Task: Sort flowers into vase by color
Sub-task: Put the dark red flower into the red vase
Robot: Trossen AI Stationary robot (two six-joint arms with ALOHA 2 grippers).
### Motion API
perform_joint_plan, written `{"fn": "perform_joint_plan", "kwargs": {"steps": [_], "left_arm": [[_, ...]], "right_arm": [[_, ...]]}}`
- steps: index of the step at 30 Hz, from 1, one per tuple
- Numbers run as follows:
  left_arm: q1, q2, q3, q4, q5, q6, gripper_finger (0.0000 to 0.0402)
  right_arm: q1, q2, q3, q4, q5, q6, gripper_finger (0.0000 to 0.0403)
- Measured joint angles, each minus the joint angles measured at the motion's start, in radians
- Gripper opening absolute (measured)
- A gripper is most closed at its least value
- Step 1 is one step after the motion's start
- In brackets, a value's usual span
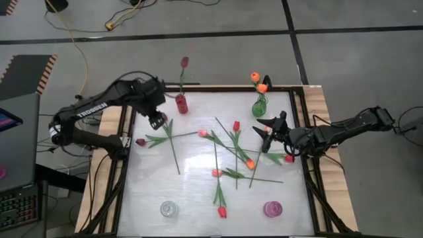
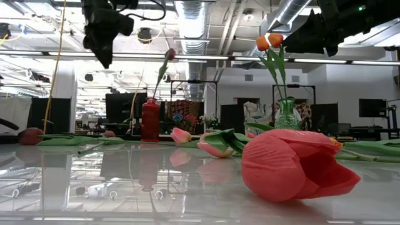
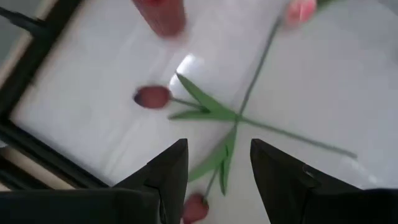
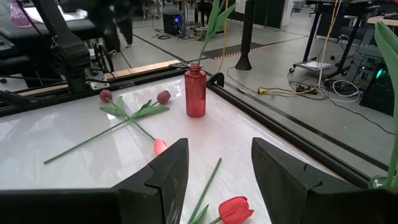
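Left gripper (image 1: 157,121): fingers apart, empty, hovering above the glossy white table top (image 1: 198,198) just beside the ribbed red glass vase (image 1: 181,104), which already holds one dark maroon tulip (image 1: 184,62); right gripper (image 1: 268,135): fingers apart, empty, raised over the table's right side near the green glass vase (image 1: 259,107) with its two orange tulips (image 1: 258,82); loose artificial tulips (image 1: 225,155) lie scattered across the middle, stems crossing; two dark maroon heads (image 3: 153,96) lie below the left gripper, their stems apparently crossed, though which stem lies on top cannot be told; step in hand, by judgement: collect a maroon flower for the red vase; recommended handling: descend on bare stem clear of the crossing and the leaves, close on one stem only, lift straight, enter the narrow neck stem-first.
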Motion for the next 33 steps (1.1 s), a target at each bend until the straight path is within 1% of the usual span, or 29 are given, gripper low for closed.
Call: {"fn": "perform_joint_plan", "kwargs": {"steps": [8, 12, 15, 18, 24, 30, 33], "left_arm": [[-0.11, 0.0, -0.185, 0.028, -0.001, -0.034, 0.0162], [-0.147, 0.0, -0.275, 0.073, 0.001, -0.062, 0.0162], [-0.166, 0.0, -0.338, 0.122, 0.024, -0.075, 0.0162], [-0.179, 0.0, -0.396, 0.174, 0.038, -0.093, 0.0162], [-0.185, 0.0, -0.483, 0.261, 0.033, -0.107, 0.0162], [-0.185, 0.0, -0.549, 0.39, -0.049, -0.107, 0.0162], [-0.184, 0.0, -0.579, 0.433, -0.05, -0.11, 0.0162]], "right_arm": [[0.0, 0.0, 0.0, 0.0, 0.0, 0.0, 0.0203], [0.0, 0.0, 0.0, 0.0, 0.0, 0.0, 0.0203], [0.0, 0.0, 0.0, 0.0, 0.0, 0.0, 0.0203], [0.0, 0.0, 0.0, 0.0, 0.0, 0.0, 0.0203], [0.0, 0.0, 0.0, 0.0, 0.0, 0.0, 0.0203], [0.0, 0.0, 0.0, 0.0, 0.0, 0.0, 0.0203], [0.0, 0.0, 0.0, 0.0, 0.0, 0.0, 0.0203]]}}
